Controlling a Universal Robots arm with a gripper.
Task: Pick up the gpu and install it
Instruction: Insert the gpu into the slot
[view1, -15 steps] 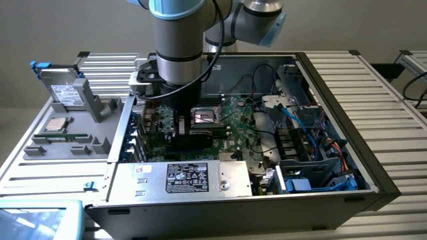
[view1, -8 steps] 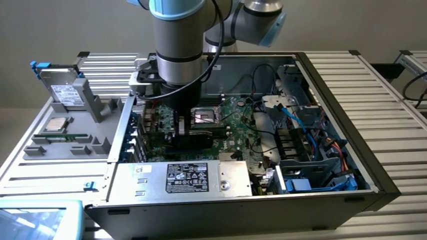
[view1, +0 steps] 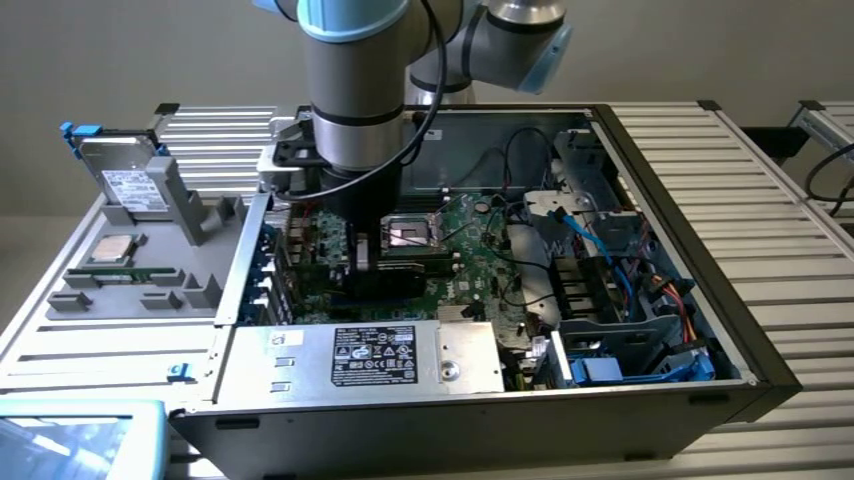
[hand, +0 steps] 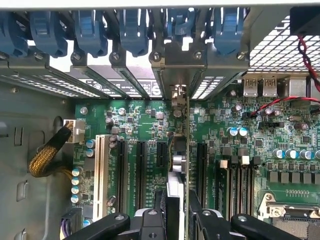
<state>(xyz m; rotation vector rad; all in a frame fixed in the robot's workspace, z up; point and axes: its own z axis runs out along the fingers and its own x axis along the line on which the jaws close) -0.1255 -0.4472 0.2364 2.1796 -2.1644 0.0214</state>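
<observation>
I see one arm reaching down into one open computer case (view1: 667, 200). Its gripper (view1: 358, 262) sits low over the motherboard (view1: 454, 250), beside the empty CPU socket (view1: 411, 233).

In the wrist view, the gripper (hand: 178, 212) is clenched on the gpu (hand: 186, 150), which stands on edge between the two fingers (hand: 200, 220). The card runs from the fingers up to the rear wall of the case, where its silver bracket (hand: 179, 75) lines up with one slot opening. The card's lower edge is at the motherboard, between the black expansion slots; I cannot tell whether it is fully seated.

I count six blue retention clips (hand: 134, 30) along the rear wall, one white slot (hand: 101, 167) and four visible black slots (hand: 141, 167) on the board.

Outside the case, on the exterior view's left, one grey fixture tray (view1: 147, 290) holds one boxy drive (view1: 131, 180) with a white label and one CPU (view1: 114, 250).
</observation>
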